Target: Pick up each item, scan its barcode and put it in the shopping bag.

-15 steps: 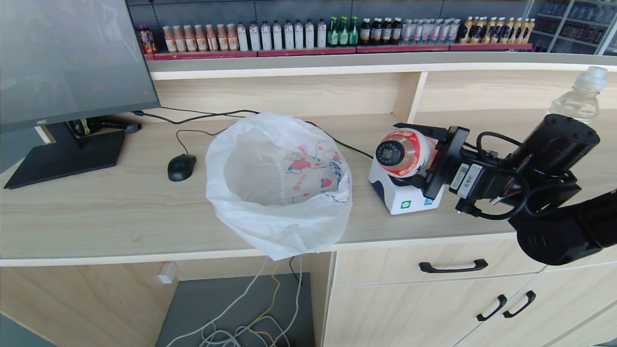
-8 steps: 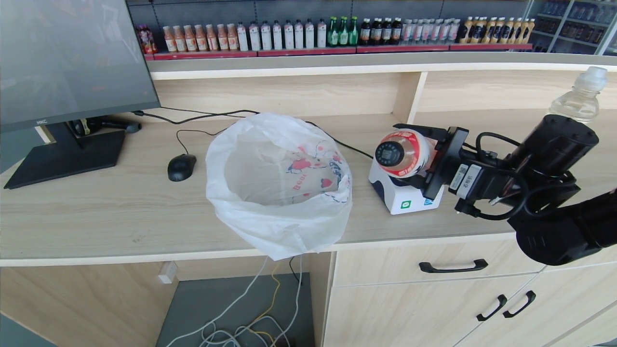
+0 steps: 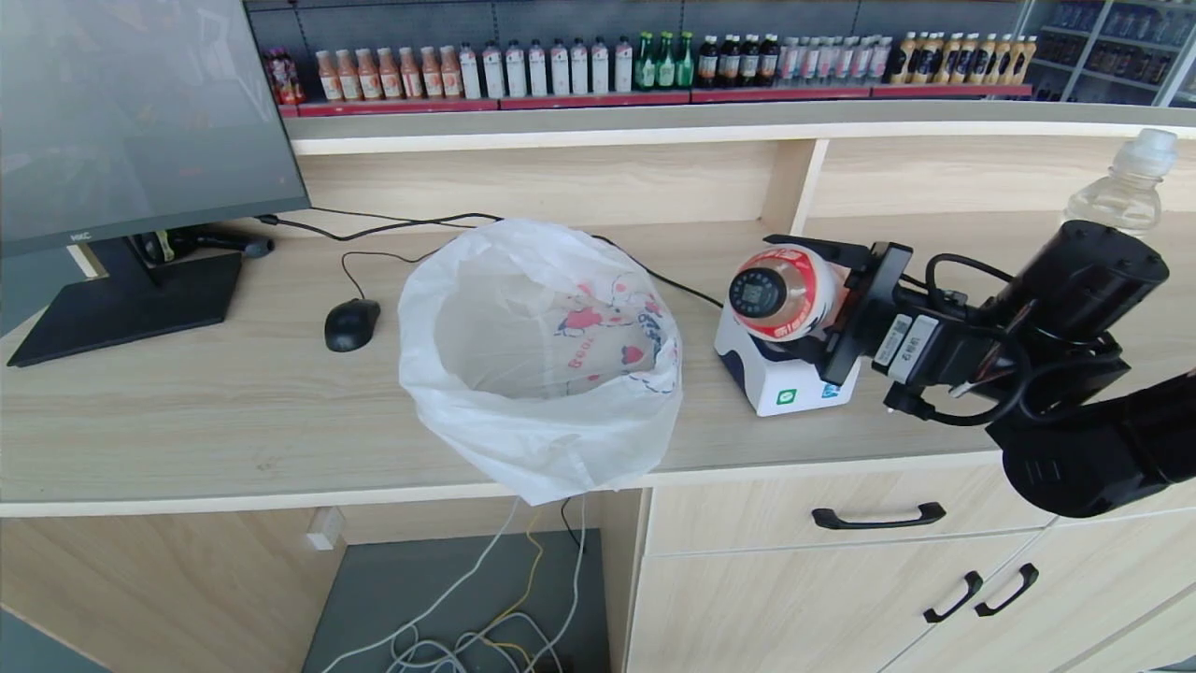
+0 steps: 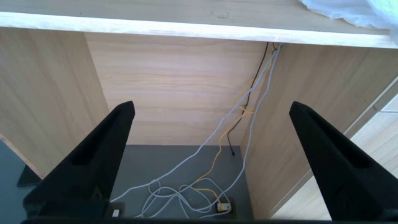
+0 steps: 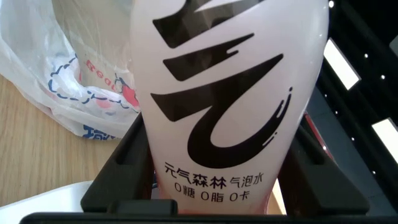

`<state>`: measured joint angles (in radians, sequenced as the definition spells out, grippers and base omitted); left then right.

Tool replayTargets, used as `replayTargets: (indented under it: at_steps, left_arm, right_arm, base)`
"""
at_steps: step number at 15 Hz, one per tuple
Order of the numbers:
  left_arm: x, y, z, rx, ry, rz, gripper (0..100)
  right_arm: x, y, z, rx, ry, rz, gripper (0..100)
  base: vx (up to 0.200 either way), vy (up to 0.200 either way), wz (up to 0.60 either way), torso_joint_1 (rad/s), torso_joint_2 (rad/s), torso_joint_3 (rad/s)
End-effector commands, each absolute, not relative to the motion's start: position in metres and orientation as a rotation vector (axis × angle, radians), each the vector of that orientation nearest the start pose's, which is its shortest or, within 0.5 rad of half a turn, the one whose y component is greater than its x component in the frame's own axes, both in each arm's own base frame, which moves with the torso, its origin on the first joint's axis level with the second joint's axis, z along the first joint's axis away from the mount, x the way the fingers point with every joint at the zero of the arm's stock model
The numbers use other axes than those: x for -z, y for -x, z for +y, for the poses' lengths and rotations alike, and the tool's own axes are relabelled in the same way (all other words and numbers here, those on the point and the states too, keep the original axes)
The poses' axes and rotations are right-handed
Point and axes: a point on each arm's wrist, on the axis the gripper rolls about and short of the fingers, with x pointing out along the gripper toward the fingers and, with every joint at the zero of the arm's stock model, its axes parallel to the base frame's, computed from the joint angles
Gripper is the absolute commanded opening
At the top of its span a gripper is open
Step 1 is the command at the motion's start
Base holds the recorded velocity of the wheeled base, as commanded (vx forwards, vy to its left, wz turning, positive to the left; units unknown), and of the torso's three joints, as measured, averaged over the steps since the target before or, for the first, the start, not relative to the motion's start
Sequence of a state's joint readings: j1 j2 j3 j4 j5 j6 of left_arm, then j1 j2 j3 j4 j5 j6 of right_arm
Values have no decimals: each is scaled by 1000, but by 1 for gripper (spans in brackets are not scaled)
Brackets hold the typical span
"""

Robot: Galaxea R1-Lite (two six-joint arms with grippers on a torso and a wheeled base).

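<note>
On the wooden surface [image 3: 234, 411] the white shopping bag [image 3: 537, 421] stands open, and beside it the fingers of the right gripper [image 3: 813, 297] clamp a bottle [image 3: 780, 294] lying sideways above the small white scanner [image 3: 785, 388], while the fingers of the left gripper [image 4: 211, 107] gape wide, empty, below the surface.

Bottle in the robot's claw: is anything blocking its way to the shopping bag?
Nothing visible does. The right gripper holds the bottle above the scanner; the open shopping bag stands just beside, on the counter.
</note>
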<state>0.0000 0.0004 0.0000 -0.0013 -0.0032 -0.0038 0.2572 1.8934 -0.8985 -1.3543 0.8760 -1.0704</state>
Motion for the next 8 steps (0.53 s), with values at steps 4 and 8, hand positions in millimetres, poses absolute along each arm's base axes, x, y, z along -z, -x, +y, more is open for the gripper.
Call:
replayTargets:
  at_steps: [4,8]
  left_arm:
    - [-76,23,0,3,5,-2,100]
    - [-75,23,0,3,5,0,100]
  right_arm:
    - [-228,-311,115,-832,944,-922,0]
    - [-257,-286,127,-743,776,-903,0]
  base:
    - [0,0,0,0,0,0]
    - [0,0,0,0,0,0]
